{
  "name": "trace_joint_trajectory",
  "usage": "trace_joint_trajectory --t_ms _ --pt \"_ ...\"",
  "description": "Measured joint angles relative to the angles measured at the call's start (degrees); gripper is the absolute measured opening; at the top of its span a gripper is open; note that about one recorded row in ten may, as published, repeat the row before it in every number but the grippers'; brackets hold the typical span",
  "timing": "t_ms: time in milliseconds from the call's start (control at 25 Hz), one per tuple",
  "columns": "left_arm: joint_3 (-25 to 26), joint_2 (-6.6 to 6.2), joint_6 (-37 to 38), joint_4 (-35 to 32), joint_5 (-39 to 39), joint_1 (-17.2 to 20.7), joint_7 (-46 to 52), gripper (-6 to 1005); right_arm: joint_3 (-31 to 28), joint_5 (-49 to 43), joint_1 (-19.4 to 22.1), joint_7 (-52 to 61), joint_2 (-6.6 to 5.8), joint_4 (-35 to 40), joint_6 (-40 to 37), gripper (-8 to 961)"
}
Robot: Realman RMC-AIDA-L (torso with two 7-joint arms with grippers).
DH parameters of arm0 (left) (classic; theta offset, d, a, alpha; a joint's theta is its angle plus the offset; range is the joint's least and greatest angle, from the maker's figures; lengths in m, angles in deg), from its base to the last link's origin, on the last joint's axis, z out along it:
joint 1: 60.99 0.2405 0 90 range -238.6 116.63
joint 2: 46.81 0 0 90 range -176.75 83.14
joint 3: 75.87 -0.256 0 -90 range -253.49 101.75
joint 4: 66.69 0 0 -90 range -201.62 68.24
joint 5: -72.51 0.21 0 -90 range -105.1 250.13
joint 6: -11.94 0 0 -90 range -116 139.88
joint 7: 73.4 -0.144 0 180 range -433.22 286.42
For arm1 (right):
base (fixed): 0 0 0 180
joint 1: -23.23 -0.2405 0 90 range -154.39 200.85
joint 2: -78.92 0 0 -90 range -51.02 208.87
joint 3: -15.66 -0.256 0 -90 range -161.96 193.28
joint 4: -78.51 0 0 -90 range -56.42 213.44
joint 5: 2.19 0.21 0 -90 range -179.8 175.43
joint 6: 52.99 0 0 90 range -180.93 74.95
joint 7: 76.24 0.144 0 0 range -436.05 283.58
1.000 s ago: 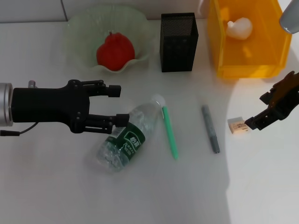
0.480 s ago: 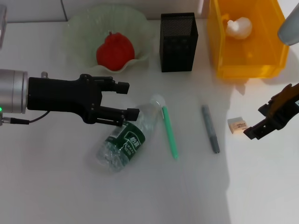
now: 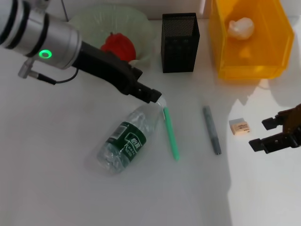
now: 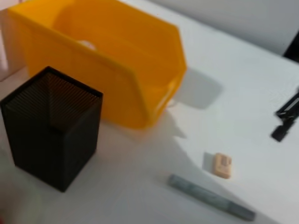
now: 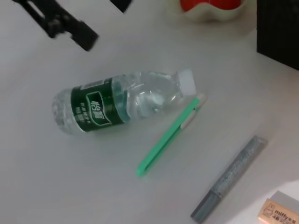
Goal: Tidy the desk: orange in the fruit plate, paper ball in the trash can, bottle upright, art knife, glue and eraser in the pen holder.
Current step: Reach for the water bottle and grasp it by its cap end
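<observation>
The left end effector (image 3: 153, 95) reaches over the table (image 3: 56, 188), its tip right by the cap of the bottle (image 3: 128, 137); it is wide. The bottle lies on its side. Behind the arm, the orange (image 3: 118, 44) sits in the fruit plate (image 3: 89, 23). The green art knife (image 3: 170, 133) touches the bottle's cap end. Next come the black pen holder (image 3: 179, 42), the grey glue (image 3: 212, 129), the eraser (image 3: 239, 126) and the trash can (image 3: 249, 37) holding the paper ball (image 3: 241, 27). The right end effector (image 3: 265, 134) hangs wide and holds nothing, just beside the eraser.
</observation>
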Motion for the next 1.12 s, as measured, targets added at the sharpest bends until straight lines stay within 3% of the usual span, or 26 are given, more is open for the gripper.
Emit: trace_joint_trajectory --t_ms 120,160,200,240,280,320,400,520,640,720,760,800,1120 --pt "-3.5 0.02 -1.9 -2.4 2.2 -1.0 5.1 842 -6.0 7.8 6.6 -8.0 0.13 -0.9 -0.8 800" --pt "-3.5 0.02 -1.9 -2.4 2.2 -1.0 5.1 842 -6.0 7.8 6.6 -8.0 0.13 -0.9 -0.8 800" --pt "-12.7 0.50 -6.5 -4.9 8.5 -5.3 16.8 842 -7.7 10.6 8.3 -10.5 0.16 -1.8 -1.0 800" --pt "-12.7 0.50 -6.5 -4.9 8.5 -5.3 16.8 842 -9.6 13.4 9.9 -13.1 0.19 -3.1 -1.3 800" --pt "-16.0 0.56 -7.9 -4.2 10.4 -7.4 20.2 842 -11.8 16.4 11.3 -16.4 0.19 -5.3 -1.8 800" --pt "-16.0 0.56 -7.9 -4.2 10.4 -7.4 20.2 841 -16.2 21.5 13.3 -23.1 0.11 -11.0 -3.5 800" --pt "-16.0 0.56 -7.9 -4.2 10.4 -7.4 20.2 841 -19.0 23.7 13.9 -27.3 -0.01 -14.8 -4.9 800" --pt "-21.7 0.57 -10.7 -1.5 13.7 -11.6 29.3 841 -26.2 25.6 14.3 -36.0 -0.10 -23.7 -7.8 800" --pt "-23.0 0.56 -11.6 0.6 14.6 -12.7 31.3 841 -31.5 25.3 14.1 -42.1 -0.10 -30.5 -8.7 800" --pt "-24.4 0.57 -12.6 2.5 15.1 -13.7 33.0 841 -32.7 25.3 14.1 -45.1 -0.10 -33.6 -8.6 800" --pt "-28.8 0.58 -16.2 7.5 15.5 -14.9 35.6 841 -33.0 25.3 14.2 -46.2 -0.10 -34.8 -8.4 800" --pt "-30.2 0.57 -17.7 8.8 15.5 -15.0 36.1 841 -33.1 25.3 14.1 -46.9 -0.11 -35.7 -8.3 800" --pt "-32.1 0.57 -25.7 16.6 15.5 -14.7 36.5 842 -33.2 25.3 12.6 -48.7 -0.21 -40.2 -7.9 799"
